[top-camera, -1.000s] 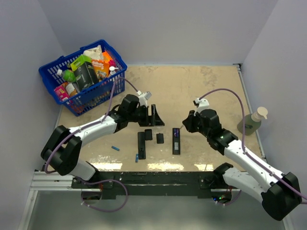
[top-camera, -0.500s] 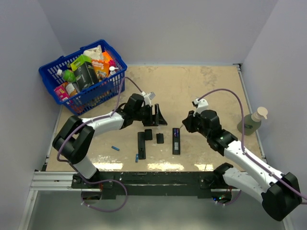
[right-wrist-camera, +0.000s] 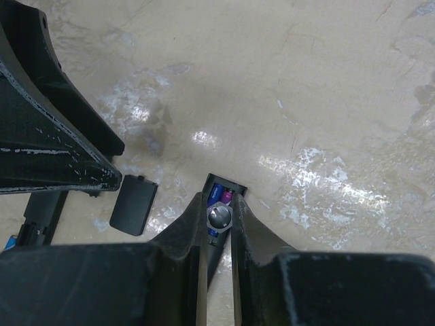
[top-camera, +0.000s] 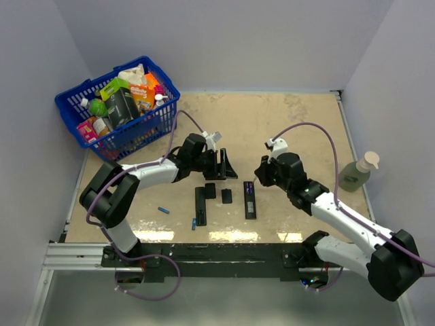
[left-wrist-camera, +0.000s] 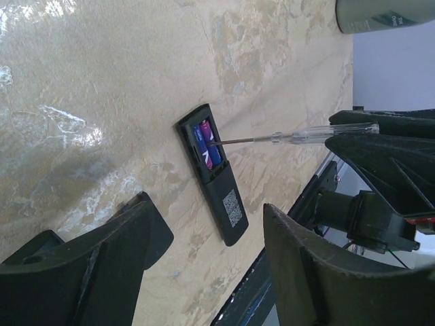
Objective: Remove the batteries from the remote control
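A black remote (top-camera: 250, 200) lies open between the arms, with a blue and a purplish battery (right-wrist-camera: 221, 194) in its compartment. My right gripper (top-camera: 259, 176) is shut on a clear-handled screwdriver (left-wrist-camera: 299, 135); its tip touches the batteries (left-wrist-camera: 206, 146). In the right wrist view the fingers (right-wrist-camera: 219, 204) clamp the screwdriver's hexagonal end (right-wrist-camera: 219, 217) just over the compartment. My left gripper (top-camera: 221, 165) is open and empty, hovering left of this remote (left-wrist-camera: 212, 175). Two loose blue batteries (top-camera: 164, 210) (top-camera: 194, 223) lie on the table. A second remote (top-camera: 200, 205) lies to the left.
Two small black covers (top-camera: 211, 191) (top-camera: 226, 196) lie between the remotes; one shows in the right wrist view (right-wrist-camera: 134, 204). A blue basket (top-camera: 102, 146) full of groceries stands at the far left. A soap bottle (top-camera: 356, 174) stands at the right edge.
The left arm's elbow has swung in and its gripper edged right. The right gripper with the screwdriver has shifted slightly left and farther, over the remote's compartment.
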Controlling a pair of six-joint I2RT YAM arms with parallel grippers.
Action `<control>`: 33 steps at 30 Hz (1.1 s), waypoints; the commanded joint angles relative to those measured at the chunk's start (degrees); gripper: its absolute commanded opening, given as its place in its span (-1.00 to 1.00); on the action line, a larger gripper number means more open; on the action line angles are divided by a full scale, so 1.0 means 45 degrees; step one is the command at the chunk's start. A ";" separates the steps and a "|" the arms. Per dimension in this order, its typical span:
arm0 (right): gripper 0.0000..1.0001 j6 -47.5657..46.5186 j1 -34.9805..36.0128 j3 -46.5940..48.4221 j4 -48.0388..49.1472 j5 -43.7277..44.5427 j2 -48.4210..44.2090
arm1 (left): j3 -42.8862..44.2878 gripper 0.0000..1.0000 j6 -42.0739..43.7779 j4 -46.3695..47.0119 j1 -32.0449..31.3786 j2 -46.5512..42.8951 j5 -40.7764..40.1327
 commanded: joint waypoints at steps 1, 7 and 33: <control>-1.00 -0.0151 0.0387 0.0577 0.0129 0.0207 0.0518 | 0.0133 0.38 0.0100 0.0567 -0.0045 0.0059 0.0266; -1.00 0.1469 0.0836 0.0463 -0.0086 0.1161 0.1067 | 0.0094 0.34 0.0062 0.0371 0.0013 0.0000 0.0149; -1.00 0.2955 0.1461 -0.2605 0.2864 0.0950 -0.1570 | 0.0191 -0.16 0.0218 0.0840 0.0190 0.1093 0.0598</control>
